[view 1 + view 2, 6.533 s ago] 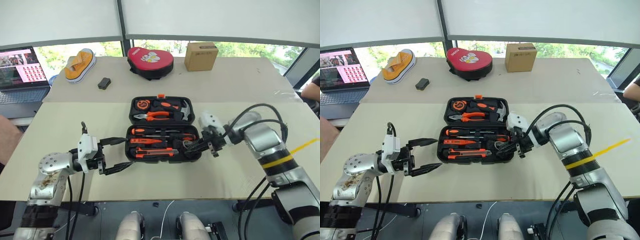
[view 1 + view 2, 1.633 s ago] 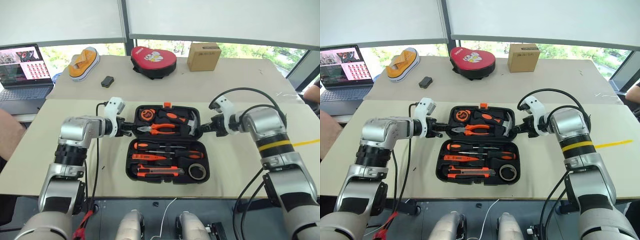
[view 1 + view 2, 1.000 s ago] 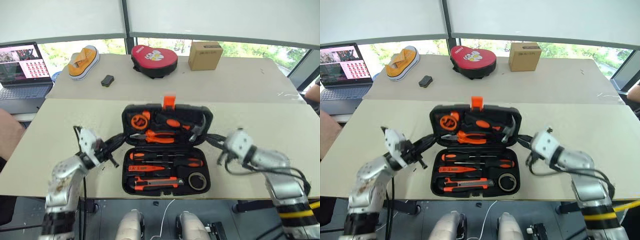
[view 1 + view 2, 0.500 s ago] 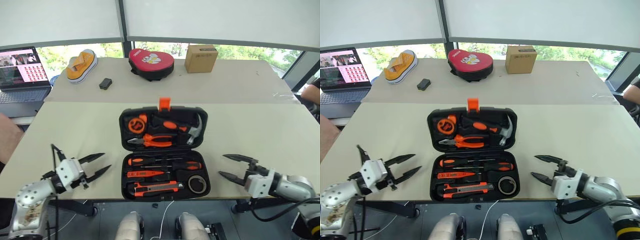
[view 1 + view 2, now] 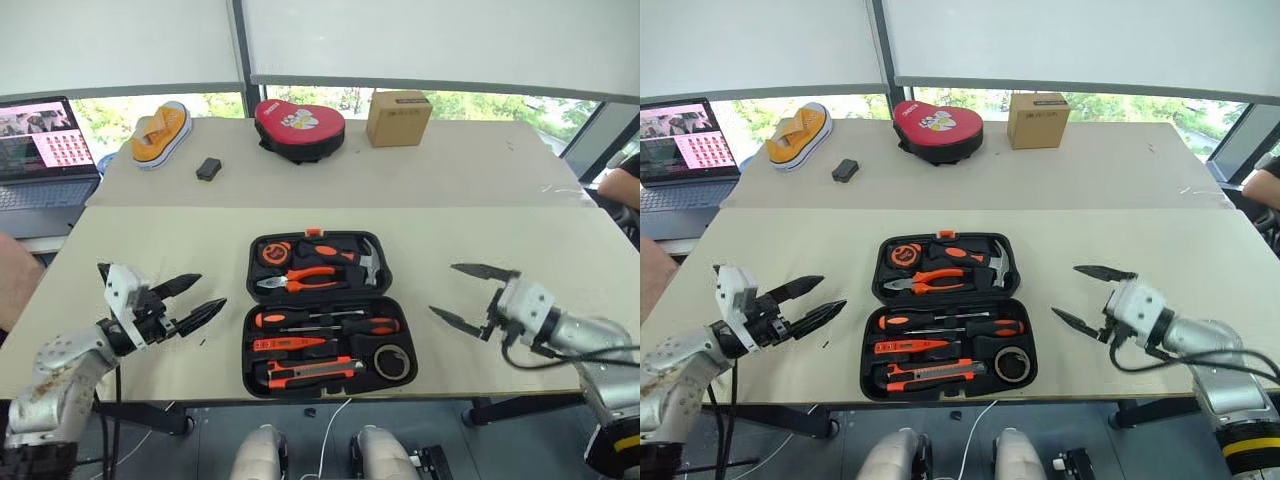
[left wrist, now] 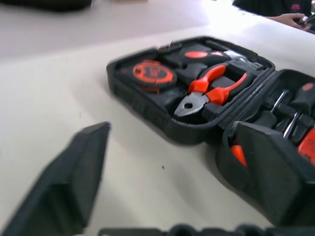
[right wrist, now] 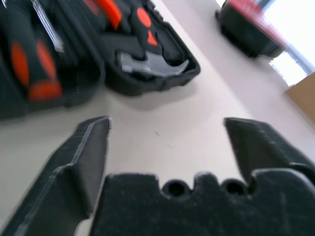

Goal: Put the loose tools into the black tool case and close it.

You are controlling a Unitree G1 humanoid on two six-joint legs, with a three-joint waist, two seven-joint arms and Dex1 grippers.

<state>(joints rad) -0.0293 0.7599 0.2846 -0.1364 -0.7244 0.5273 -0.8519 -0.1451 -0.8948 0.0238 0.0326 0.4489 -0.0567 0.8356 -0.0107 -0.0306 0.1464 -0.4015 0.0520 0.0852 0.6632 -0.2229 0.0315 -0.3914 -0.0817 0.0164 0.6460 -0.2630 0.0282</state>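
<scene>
- The black tool case (image 5: pixel 327 316) lies open and flat near the front middle of the counter (image 5: pixel 480 230), lid half on the far side, base half on the near side.
- The loose tools already sit in the base recesses — two screwdrivers (image 5: pixel 325 323), a slim tester (image 5: pixel 285 344), a utility knife (image 5: pixel 310 373) and a tape roll (image 5: pixel 391 362). The lid half holds pliers (image 5: pixel 300 277), a hammer (image 5: pixel 362 260) and a tape measure (image 5: pixel 274 254).
- So the filling looks done; by my judgement, closing the lid is what remains.
- The left end effector (image 5: pixel 192 302) hovers just off the case's left side, its two fingers spread wide and holding nothing.
- The right end effector (image 5: pixel 468 294) hovers off the case's right side, fingers likewise spread and empty.
- Handling: the case is rigid moulded plastic, likely smooth and a bit slippery, and the lid is weighted by the hammer and pliers — expect it to feel heavy as it swings and to drop once past upright.
- Best hold, I would judge: the lid's two side edges near the far corners, one end effector each, folding it toward the base so the small orange latch (image 5: pixel 314 232) on the far edge meets the near rim.
- Tools standing proud of their recesses could stop the lid from seating.
</scene>
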